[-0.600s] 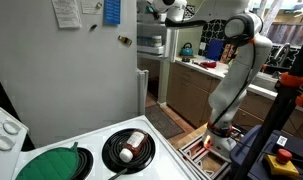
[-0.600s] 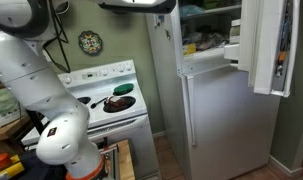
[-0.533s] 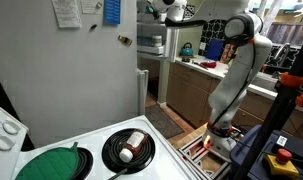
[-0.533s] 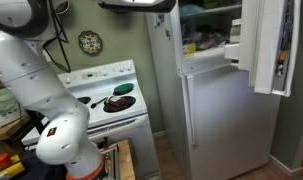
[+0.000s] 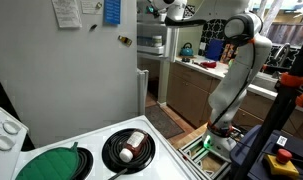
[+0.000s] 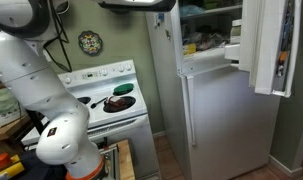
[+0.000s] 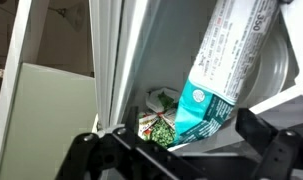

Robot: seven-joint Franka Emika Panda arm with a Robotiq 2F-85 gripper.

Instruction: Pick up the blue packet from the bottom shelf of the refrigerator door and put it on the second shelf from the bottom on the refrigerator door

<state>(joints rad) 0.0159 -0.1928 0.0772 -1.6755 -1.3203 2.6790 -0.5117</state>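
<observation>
In the wrist view the blue packet [image 7: 219, 75] shows as a long teal-and-white pouch, leaning with its top toward the upper right and its lower end pointing down toward the space between the two dark fingers [image 7: 91, 152] of the gripper [image 7: 186, 152]; the jaws stand wide apart, one finger well left of the packet's lower end and one well right of it, neither touching it, so the claw holds nothing. The packet leans beside a clear plastic wall [image 7: 283, 62] on its right, with a white upright frame [image 7: 109, 60] to its left and a green-printed bag [image 7: 156, 125] just beside its lower end; which shelf it stands on cannot be told from this view. In an exterior view the pale-grey refrigerator [image 6: 216, 110] stands right of a white stove [image 6: 111, 100], and the refrigerator door [image 6: 259, 50] hangs swung open at the far right, the coloured things in its bins too small to name. The white robot arm [image 6: 31, 80] fills the near left there and reaches across the top toward the open compartment. In an exterior view from beside the stove, the arm rises on the far right and stretches up and left past the refrigerator's grey side, while a red-and-white bottle [image 5: 128, 148] and a green round mat [image 5: 53, 163] sit on the near burners
</observation>
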